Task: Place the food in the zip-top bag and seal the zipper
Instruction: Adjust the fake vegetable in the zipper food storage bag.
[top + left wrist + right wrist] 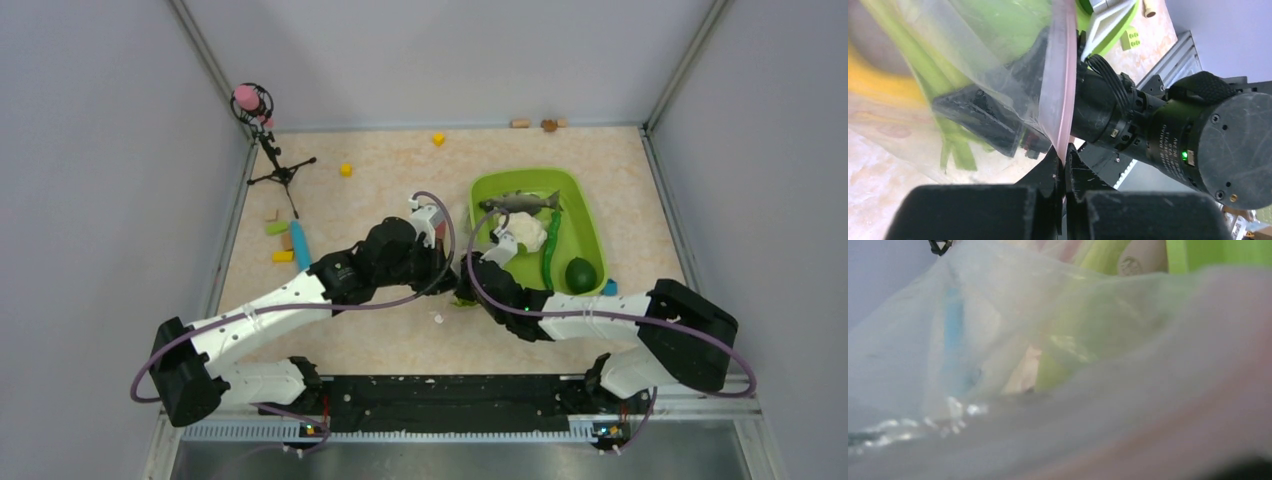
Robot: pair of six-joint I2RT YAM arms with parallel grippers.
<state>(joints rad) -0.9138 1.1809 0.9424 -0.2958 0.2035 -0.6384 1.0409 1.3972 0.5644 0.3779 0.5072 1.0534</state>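
My left gripper (1064, 162) is shut on the pink zipper (1064, 75) of the clear zip-top bag (973, 45). Through the film I see green leafy stalks (955, 140) and a yellow piece (878, 85) of food inside. In the top view both grippers meet at the table's middle, the left gripper (447, 268) just left of the right gripper (464, 285). Crinkled bag plastic (1048, 340) fills the right wrist view and hides that gripper's fingers. A blurred pink band of zipper (1198, 440) crosses its lower right. More food lies in the tray: white cauliflower (527, 230), a long green vegetable (550, 255), a dark green round piece (581, 274).
The lime-green tray (590, 215) stands right of the grippers, with a grey fish (518, 202) at its far end. Small blocks (283, 256) and a blue stick (300, 245) lie at the left. A tripod with a pink head (262, 110) stands at the back left corner.
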